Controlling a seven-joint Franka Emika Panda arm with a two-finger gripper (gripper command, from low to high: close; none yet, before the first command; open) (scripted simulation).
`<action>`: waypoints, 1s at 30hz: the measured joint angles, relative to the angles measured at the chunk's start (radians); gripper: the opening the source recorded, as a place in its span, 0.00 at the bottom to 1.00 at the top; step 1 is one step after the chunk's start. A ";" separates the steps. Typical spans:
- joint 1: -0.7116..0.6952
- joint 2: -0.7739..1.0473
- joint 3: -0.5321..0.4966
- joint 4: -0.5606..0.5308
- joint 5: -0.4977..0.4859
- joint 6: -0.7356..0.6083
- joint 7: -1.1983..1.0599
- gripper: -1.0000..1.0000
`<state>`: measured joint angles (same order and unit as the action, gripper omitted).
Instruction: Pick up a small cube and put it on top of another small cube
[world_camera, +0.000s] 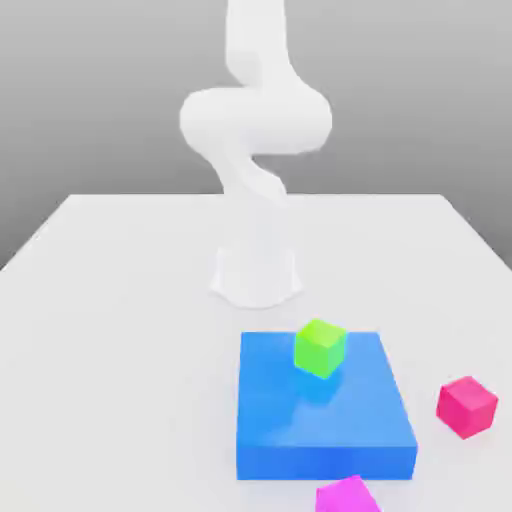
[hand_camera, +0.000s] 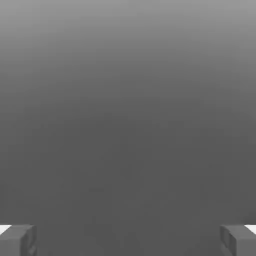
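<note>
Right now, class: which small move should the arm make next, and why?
Probably bring the gripper down toward the hot-pink cube: its fingers are spread wide with nothing between them, facing grey background, while that cube lies free on the table beside the blue block.

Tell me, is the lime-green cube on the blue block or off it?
On it: the lime-green cube rests on the flat blue block, near its far edge.

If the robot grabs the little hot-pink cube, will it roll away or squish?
Probably neither. The hot-pink cube has flat faces and sharp corners and rests flat on the white table, so it should slide, not roll. It looks solid and keeps its shape, so likely stiff. Being small, it is probably light, and a nudge may shove it.
</note>
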<state>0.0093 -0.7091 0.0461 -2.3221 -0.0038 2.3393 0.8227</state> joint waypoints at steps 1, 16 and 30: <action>0.005 0.039 0.020 -0.010 -0.003 0.017 0.011 0.50; 0.098 0.584 0.287 -0.142 -0.112 0.254 0.210 0.50; 0.367 1.096 0.206 -0.183 -0.345 0.527 0.457 0.50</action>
<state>0.3760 0.3871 0.2520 -2.5048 -0.3485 2.8666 1.2792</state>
